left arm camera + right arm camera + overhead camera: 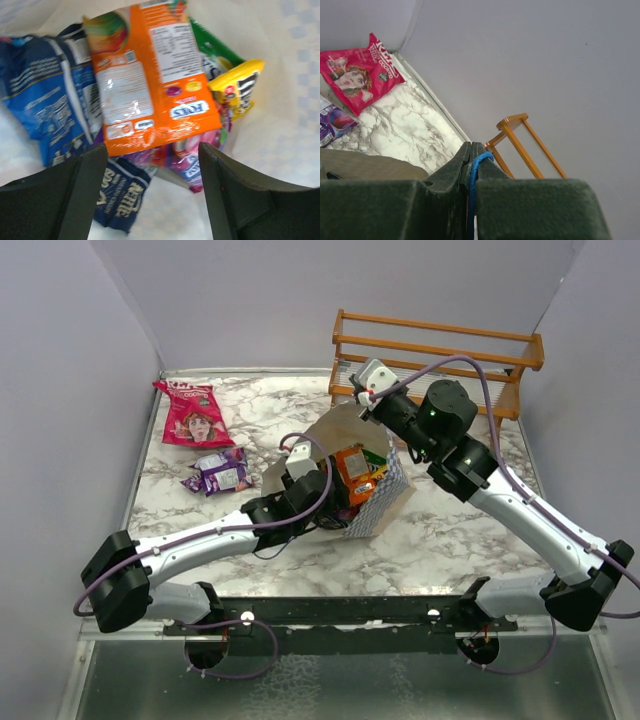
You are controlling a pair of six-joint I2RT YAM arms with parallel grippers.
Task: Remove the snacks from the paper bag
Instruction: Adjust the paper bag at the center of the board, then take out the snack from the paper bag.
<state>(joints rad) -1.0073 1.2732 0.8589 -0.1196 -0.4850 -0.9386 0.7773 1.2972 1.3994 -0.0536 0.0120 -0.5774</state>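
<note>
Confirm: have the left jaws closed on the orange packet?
No, the left jaws stand wide open, with the orange packet lying ungripped between and beyond them.

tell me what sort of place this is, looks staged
Most likely a robot lab test bench, not a home: two arms bolted at the edge of a marble-pattern table, plain grey walls boxing it in, and props, a paper bag of snacks and a wooden rack.

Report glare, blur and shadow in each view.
Top external: even, diffuse light, only soft shadows on the table. Left wrist: white glare streaks on the orange packet; the left fingers are dark, blurred. Right wrist: the right fingers and blue cord handle are close and soft; the pink-red bag is sharper.
</note>
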